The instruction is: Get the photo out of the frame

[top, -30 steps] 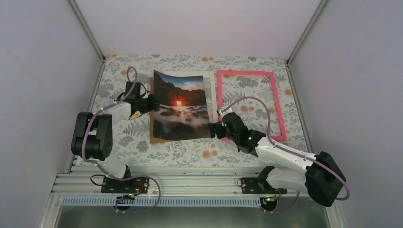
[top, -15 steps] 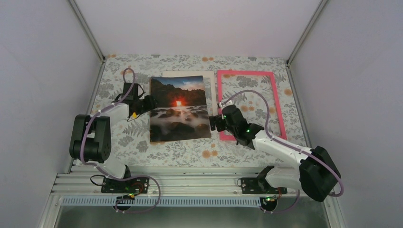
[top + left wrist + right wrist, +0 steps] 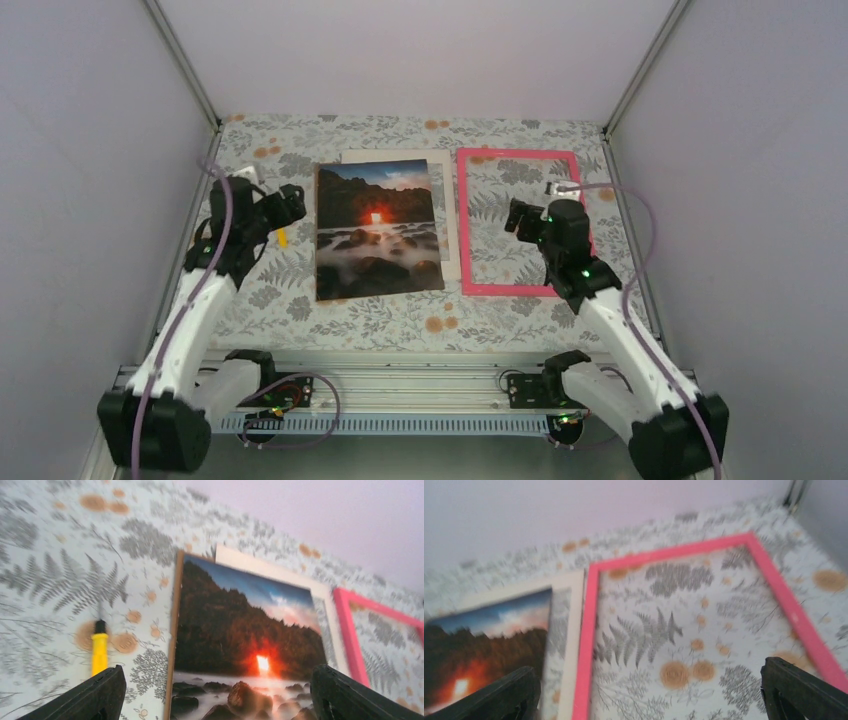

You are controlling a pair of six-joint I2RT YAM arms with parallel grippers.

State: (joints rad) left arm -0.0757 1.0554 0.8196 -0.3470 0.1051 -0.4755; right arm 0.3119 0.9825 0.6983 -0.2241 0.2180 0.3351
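Note:
The photo (image 3: 378,228), a dark rocky seascape with a red sun, lies flat on the floral table, free of both grippers. It also fills the middle of the left wrist view as the photo (image 3: 245,630) and shows at the left as the photo (image 3: 479,645). To its right, the pink frame (image 3: 462,220) lies empty with the tablecloth showing through it; its border (image 3: 586,645) is slightly blurred in the right wrist view. My left gripper (image 3: 288,203) hovers open just left of the photo. My right gripper (image 3: 517,215) hangs open above the frame's inside.
A cream mat sheet (image 3: 450,215) sticks out beneath the photo at its top and right side. A brown board edge (image 3: 172,640) shows along the photo's left side. A small yellow tool (image 3: 283,237) lies left of the photo, under my left gripper.
My left gripper opened, let go of the photo's left edge and drew back leftwards. The photo settled flat. My right arm swung from the photo's right edge to above the frame.

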